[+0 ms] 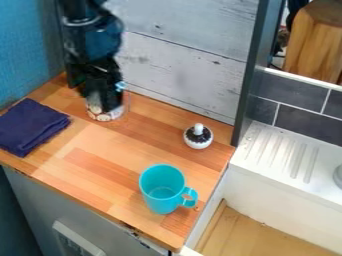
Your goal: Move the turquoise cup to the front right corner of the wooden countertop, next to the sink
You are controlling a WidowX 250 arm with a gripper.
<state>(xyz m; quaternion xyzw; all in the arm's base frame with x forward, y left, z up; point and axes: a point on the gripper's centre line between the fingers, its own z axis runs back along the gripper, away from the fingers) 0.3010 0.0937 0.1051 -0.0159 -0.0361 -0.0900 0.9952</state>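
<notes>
The black gripper (103, 92) hangs down at the upper left of the worktop, close to the back wall. Right below it, overlapping it in view, stands a clear container (105, 113) with a pale and brown pattern low down; whether the two touch is hidden. A folded dark blue cloth (30, 126) lies to the left of the container. Toward the front right, a turquoise mug (160, 190) stands upright, its handle pointing right. Behind the mug and to its right sits a small round white-and-dark object (198, 136) with a white knob on top.
The wooden worktop (100, 157) ends at a front edge and a right edge. A white-and-grey wooden wall (184, 60) runs along its back, with a dark upright post (249, 85) at the right end. Beyond that lies a white ridged drainer (284, 150).
</notes>
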